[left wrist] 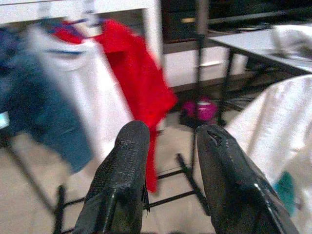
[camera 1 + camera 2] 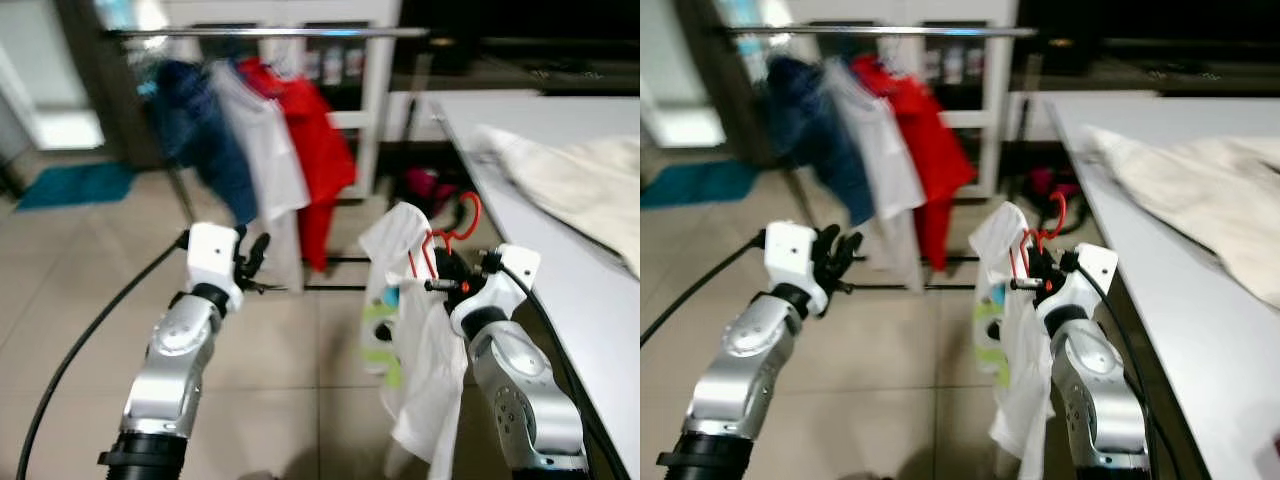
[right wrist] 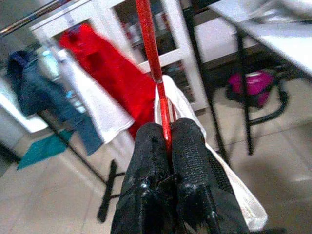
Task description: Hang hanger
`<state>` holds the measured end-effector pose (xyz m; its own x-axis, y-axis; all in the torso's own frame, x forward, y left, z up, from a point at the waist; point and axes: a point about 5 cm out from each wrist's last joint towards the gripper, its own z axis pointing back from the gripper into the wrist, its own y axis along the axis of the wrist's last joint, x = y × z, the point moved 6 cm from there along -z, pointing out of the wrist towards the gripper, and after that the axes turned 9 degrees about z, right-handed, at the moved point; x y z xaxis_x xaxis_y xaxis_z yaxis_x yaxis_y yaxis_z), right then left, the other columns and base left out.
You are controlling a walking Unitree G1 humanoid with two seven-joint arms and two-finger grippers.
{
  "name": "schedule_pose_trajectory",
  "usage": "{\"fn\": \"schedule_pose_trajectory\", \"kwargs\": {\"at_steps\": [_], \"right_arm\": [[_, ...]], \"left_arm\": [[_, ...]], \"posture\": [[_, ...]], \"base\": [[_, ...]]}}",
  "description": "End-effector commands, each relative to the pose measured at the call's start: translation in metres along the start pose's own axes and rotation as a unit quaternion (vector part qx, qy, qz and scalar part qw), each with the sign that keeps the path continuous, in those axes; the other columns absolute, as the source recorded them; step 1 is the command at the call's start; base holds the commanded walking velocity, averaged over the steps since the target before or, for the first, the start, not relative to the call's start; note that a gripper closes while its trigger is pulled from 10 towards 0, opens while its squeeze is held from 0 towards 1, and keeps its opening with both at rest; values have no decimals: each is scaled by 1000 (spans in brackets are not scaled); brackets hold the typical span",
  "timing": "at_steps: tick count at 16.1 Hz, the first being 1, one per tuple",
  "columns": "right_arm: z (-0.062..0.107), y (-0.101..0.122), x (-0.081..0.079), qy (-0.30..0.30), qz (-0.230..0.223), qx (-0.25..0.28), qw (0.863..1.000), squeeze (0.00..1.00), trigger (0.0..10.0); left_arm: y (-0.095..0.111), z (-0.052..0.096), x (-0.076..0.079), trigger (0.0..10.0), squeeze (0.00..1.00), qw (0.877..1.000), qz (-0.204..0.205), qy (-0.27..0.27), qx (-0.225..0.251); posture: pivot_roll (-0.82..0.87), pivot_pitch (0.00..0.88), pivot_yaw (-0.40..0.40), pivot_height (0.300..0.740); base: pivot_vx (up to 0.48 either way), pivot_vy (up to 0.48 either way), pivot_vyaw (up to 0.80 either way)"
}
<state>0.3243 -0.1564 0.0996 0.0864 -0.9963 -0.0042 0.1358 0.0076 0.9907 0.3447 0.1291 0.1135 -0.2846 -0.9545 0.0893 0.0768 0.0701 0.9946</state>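
right fingers [image 3: 168, 146] pinch red hanger [image 3: 155, 68] short of rail [image 2: 270, 33]; left fingers [image 1: 131, 165] parted, empty.

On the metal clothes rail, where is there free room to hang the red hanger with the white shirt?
The silver metal rail is bare right of the red shirt, up to the white post. Left of it, the white shirt and blue garment crowd together. Right gripper grips the red hanger.

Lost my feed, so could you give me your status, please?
Right gripper shut on red hanger with white shirt. Left gripper open, empty. Rail ahead.
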Motion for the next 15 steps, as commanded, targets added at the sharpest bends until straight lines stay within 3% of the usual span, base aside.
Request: {"fn": "schedule_pose_trajectory", "kwargs": {"at_steps": [1, 6, 15], "right_arm": [[-1, 16, 3, -9, 1, 26, 1000, 0, 10000], [-7, 24, -2, 7, 11, 36, 999, 0, 10000], [-19, 33, -14, 37, 27, 43, 998, 0, 10000]], "left_arm": [[-1, -1, 3, 10000, 0, 1000, -13, -5, -4], [9, -4, 15, 10000, 0, 1000, -4, -17, 9], [14, -10, 17, 10000, 0, 1000, -15, -21, 10]], "posture": [[23, 0, 71, 740], [41, 0, 55, 740], [51, 0, 51, 740]], "base": [[409, 0, 0], [409, 0, 0], [410, 0, 0]]}}
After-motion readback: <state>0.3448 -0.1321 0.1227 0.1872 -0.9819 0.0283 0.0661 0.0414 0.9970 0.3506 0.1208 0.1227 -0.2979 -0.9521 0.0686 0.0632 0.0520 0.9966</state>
